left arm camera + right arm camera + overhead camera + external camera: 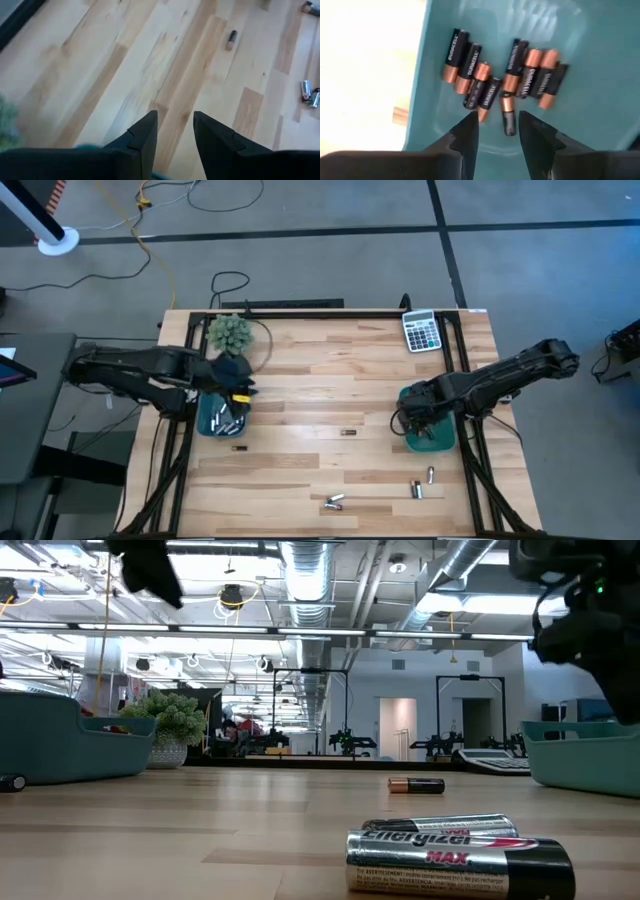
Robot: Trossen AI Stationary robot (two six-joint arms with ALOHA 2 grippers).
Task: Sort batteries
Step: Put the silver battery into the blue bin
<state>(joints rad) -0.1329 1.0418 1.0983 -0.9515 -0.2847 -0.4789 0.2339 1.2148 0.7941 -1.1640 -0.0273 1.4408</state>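
Your right gripper (498, 131) hovers with its jaws apart and empty over the right teal plastic bin (600, 35), where dark-and-copper cylindrical batteries (520, 75) lie roughly parallel, copper ends pointing both ways. Your left gripper (174, 131), jaws also apart and empty, hangs over the left teal bin (205, 420) holding silvery cells. Loose batteries remain on the light wooden table (330, 380): one dark-and-copper cell (347, 434) at centre, long axis running left to right, and silvery cells (334, 501) near the front edge.

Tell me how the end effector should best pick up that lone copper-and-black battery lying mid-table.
Probably grip the lone battery across its round middle, coming straight down from above. It lies flat on the bare table with nothing close beside it, its long axis running left to right in the high view, so the fingers should close across the short width.
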